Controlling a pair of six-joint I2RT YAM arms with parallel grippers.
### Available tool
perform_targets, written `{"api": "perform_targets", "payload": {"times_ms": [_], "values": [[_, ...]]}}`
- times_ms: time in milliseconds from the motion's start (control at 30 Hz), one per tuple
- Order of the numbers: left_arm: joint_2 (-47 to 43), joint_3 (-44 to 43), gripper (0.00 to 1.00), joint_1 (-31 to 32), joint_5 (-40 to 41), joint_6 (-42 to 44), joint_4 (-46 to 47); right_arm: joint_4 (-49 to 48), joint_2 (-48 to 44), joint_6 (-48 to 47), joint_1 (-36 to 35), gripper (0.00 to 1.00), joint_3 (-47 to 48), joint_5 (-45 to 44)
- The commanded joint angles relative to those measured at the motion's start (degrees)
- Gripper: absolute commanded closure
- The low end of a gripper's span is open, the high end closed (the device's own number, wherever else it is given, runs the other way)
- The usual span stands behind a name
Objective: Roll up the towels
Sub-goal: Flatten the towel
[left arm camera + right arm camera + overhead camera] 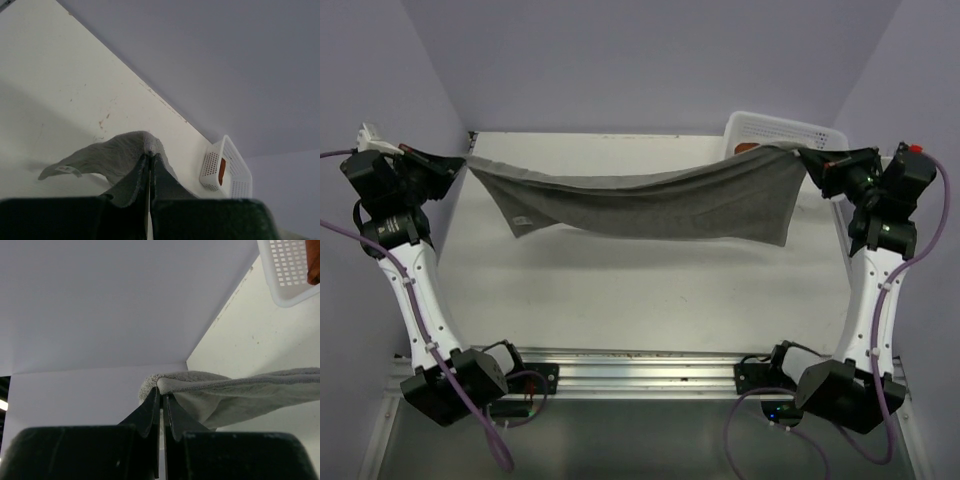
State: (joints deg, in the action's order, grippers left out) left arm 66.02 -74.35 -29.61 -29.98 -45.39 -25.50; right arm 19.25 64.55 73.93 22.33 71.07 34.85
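- Left gripper: its fingers are pressing together, pinching one corner of the grey towel.
- Right gripper: its fingers are clamping the opposite corner in the same way.
- The grey towel is hanging stretched between both grippers, sagging over the table.
- The rust-brown towel is lying inside the white basket at the table's far right corner.
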Motion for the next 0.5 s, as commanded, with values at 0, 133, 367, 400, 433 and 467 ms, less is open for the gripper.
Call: {"api": "perform_targets", "payload": {"times_ms": [0,133,367,400,433,467], "values": [[-3.8,0.0,1.00,-1.0,2.6,1.0,-2.5,-0.5,-4.8,3.0,1.1,1.00,-1.0,3.1],[-7.7,2.0,1.00,-1.2,5.4,0.1,-5.9,5.6,-9.3,0.8,1.6,1.00,-2.1,0.8],[-12.8,-2.9,1.00,-1.4,20.8,2.2,-16.8,17.1,-16.7,-2.3,1.5,1.00,-1.8,-5.5],[-13.3,-3.0,1.00,-1.4,22.1,2.4,-17.1,19.2,-17.5,-2.5,1.5,1.00,-1.5,-6.5],[-13.4,-3.3,1.00,-1.3,23.5,2.7,-17.7,20.1,-18.7,-2.7,1.5,1.00,-1.2,-7.7],[-13.2,-3.6,1.00,-1.3,25.1,2.9,-18.2,22.1,-18.8,-3.1,1.5,1.00,-0.7,-9.3]]}}
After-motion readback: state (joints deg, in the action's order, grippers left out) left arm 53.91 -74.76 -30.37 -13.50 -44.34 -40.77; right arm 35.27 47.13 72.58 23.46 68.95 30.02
